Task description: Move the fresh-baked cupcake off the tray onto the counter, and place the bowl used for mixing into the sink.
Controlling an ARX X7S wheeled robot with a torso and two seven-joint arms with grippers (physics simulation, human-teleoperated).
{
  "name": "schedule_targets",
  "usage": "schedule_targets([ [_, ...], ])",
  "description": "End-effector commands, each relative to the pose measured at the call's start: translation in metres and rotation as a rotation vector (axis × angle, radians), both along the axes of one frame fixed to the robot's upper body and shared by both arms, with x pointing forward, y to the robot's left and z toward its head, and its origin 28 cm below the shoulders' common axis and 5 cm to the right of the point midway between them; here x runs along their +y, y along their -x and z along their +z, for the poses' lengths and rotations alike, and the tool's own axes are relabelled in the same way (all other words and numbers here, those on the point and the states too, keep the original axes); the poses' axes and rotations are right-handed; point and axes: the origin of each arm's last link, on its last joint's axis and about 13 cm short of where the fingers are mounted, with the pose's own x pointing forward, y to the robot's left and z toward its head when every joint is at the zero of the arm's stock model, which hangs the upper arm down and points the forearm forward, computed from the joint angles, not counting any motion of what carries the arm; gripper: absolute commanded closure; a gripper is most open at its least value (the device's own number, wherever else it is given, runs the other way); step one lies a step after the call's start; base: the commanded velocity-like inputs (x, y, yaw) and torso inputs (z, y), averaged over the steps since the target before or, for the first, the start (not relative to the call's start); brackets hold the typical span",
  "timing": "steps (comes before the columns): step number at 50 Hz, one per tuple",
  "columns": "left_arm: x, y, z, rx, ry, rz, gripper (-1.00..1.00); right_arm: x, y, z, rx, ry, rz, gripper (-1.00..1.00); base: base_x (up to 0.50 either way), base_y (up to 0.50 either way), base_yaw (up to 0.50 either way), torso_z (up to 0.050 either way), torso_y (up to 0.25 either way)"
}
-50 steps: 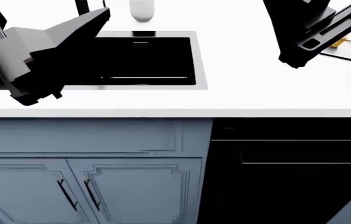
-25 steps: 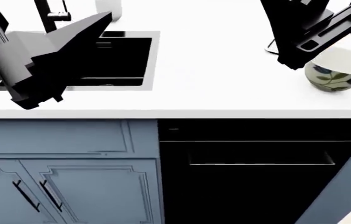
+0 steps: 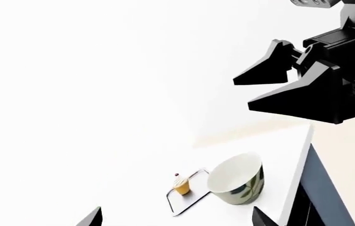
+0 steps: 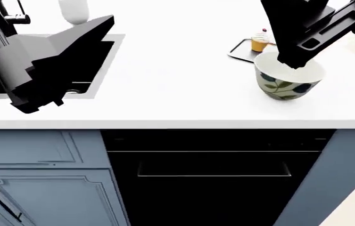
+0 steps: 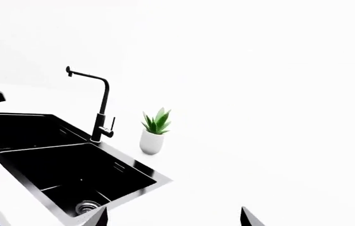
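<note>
The cupcake (image 4: 261, 41), with a yellow wrapper and a red cherry, stands on the silver tray (image 4: 238, 52) at the back right of the white counter (image 4: 177, 89). In front of the tray stands the white bowl (image 4: 288, 78), with a leaf pattern on its side. My right gripper (image 4: 293, 59) hangs open in the air well short of the bowl and holds nothing. The black sink (image 4: 102, 56) lies at the left, partly behind my open, empty left gripper (image 4: 95, 28). The left wrist view shows the cupcake (image 3: 181, 183), the tray (image 3: 178, 205) and the bowl (image 3: 237, 180) far off.
A black faucet (image 5: 100, 106) and a white plant pot (image 5: 152, 140) stand behind the sink (image 5: 70, 165). Below the counter's front edge are a black appliance front (image 4: 209, 174) and blue cabinet doors (image 4: 32, 183).
The head view has swung right along the counter: the sink slid left, and the bowl, tray and cupcake came further into view. Both arms keep their places in the view.
</note>
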Motion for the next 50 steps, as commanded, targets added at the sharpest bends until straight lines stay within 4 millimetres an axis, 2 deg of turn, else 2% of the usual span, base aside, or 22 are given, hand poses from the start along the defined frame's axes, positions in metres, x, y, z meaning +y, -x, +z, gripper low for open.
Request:
schedule_targets([
  [1, 0.0002, 0.0010, -0.0009, 0.007, -0.002, -0.001, -1.00, 0.0022, -0.0008, 0.0007, -0.006, 0.001, 0.014, -1.00, 0.28, -0.41, 0.00, 0.000, 0.000],
  [35, -0.0025, 0.0052, 0.0009, 0.018, -0.033, -0.027, -1.00, 0.0035, 0.0000, 0.0016, 0.001, 0.027, 0.046, -1.00, 0.39, -0.24, 0.00, 0.000, 0.000],
  [50, -0.0091, 0.0099, 0.0013, 0.057, -0.055, -0.078, -1.00, 0.0016, 0.0076, 0.0059, 0.027, 0.052, 0.094, -1.00, 0.42, -0.21, 0.00, 0.000, 0.001],
])
